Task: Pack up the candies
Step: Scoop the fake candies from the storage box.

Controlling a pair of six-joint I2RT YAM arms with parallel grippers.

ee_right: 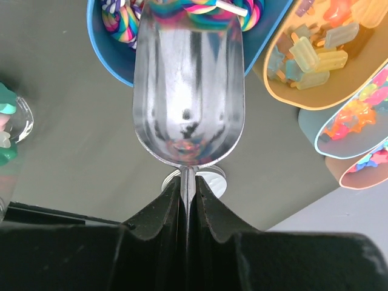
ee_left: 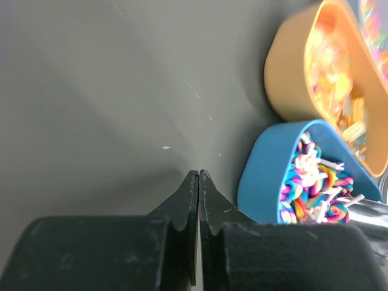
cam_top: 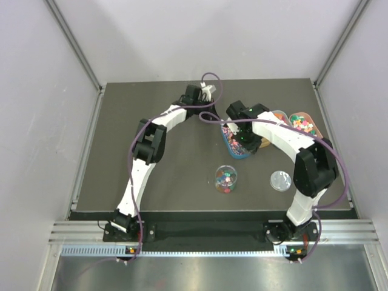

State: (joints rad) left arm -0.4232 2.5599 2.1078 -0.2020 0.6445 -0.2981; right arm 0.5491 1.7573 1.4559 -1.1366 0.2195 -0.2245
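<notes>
While right jaws clamp the scoop (ee_right: 189, 91), its lip hidden among candies (ee_right: 194, 7), left jaws together, empty.

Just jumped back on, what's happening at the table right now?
The right gripper is shut on the handle of the metal scoop, whose tip sits at the blue tray of swirled candies. The scoop's bowl looks empty. The left gripper is shut on nothing beside that tray. The clear cup holds some candies, and a clear lid lies near it.
</notes>
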